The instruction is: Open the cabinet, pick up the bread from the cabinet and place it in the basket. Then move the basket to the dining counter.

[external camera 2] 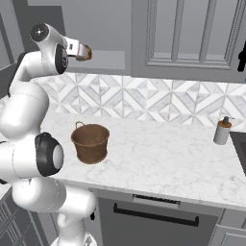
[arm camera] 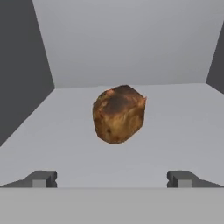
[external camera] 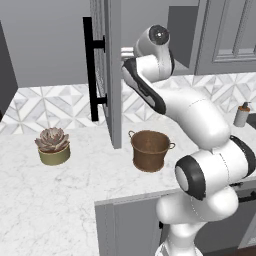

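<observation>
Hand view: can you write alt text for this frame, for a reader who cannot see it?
A small golden-brown bread sits on the pale grey floor of the cabinet, centred ahead of the gripper, whose jaws stand wide open and short of it. Grey walls enclose the compartment.

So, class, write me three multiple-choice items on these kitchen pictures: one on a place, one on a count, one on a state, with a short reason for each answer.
1. Where does the bread lie?
A. In the basket
B. On the cabinet shelf
C. Beside the soap bottle

2. How many loop handles show at the rim of the basket?
A. Two
B. Four
C. None

3. How does the gripper stand?
A. Shut on the bread
B. Shut on nothing
C. Open, short of the bread

Answers: 1 B, the hand view shows the loaf on the grey shelf floor inside the cabinet. 2 A, one loop on each side of the rim. 3 C, the two tips stand wide apart with the loaf beyond them, untouched.
</observation>
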Controlling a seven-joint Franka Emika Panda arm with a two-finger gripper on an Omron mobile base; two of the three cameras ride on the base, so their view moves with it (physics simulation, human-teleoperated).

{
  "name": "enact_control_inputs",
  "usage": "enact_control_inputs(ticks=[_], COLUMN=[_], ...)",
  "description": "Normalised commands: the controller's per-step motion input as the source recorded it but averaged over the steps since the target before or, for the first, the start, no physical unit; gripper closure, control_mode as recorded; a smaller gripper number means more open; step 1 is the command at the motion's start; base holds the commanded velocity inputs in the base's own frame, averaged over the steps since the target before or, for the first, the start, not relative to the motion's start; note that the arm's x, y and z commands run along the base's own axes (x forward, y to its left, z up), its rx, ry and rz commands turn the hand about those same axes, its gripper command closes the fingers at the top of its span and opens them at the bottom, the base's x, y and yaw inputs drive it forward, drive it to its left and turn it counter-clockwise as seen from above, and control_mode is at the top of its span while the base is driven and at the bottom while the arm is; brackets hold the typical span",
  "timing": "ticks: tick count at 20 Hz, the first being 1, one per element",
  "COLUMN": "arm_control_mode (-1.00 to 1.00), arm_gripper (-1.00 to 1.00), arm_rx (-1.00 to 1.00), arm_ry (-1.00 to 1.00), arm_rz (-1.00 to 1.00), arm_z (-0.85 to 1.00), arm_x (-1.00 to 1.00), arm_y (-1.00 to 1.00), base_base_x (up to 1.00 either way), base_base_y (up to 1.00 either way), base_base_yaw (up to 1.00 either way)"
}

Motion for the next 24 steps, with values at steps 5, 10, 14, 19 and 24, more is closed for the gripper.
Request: enact_control_inputs(ticks=[5, 10, 14, 19, 24], arm_control_mode=[-1.00, -1.00, -1.00, -1.00, -1.00], arm_gripper=[-1.00, -1.00, -1.00, -1.00, -1.00], arm_rx=[0.00, 0.00, 0.00, 0.01, 0.03], arm_ry=[0.00, 0.05, 0.03, 0.00, 0.00], arm_rz=[0.00, -0.02, -0.06, -0.06, -0.03], arm_z=[0.00, 0.00, 0.00, 0.00, 0.00], arm_x=[0.47, 0.43, 0.28, 0.24, 0.13], arm_y=[0.02, 0.00, 0.00, 0.02, 0.10], base_base_x=[0.00, 0.00, 0.00, 0.00, 0.00], base_base_y=[0.00, 0.00, 0.00, 0.00, 0.00], base_base_yaw=[0.00, 0.00, 0.00, 0.00, 0.00])
